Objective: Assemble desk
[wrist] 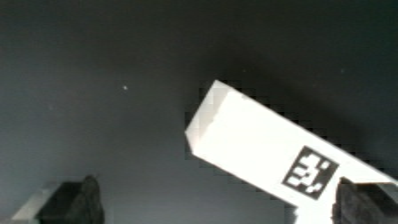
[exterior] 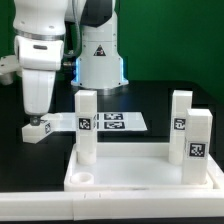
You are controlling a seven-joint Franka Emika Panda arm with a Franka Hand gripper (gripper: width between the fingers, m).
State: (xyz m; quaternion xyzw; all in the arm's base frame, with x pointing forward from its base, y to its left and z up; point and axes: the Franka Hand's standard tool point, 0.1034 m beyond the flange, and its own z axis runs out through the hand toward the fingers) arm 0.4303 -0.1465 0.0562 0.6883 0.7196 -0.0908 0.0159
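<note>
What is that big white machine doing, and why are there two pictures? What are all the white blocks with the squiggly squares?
The big white machine is a robot arm. At its end is a gripper, like a hand with two fingers. One picture comes from a camera standing off to the side; the other comes from a camera on the robot's wrist, looking down past its fingers.

On the black table lies a desk being built upside down: a flat white panel with three legs standing up in it. A fourth leg lies on the table under the gripper. The gripper is open, so it holds nothing. The flat sheet with black squares is the marker board.
</note>
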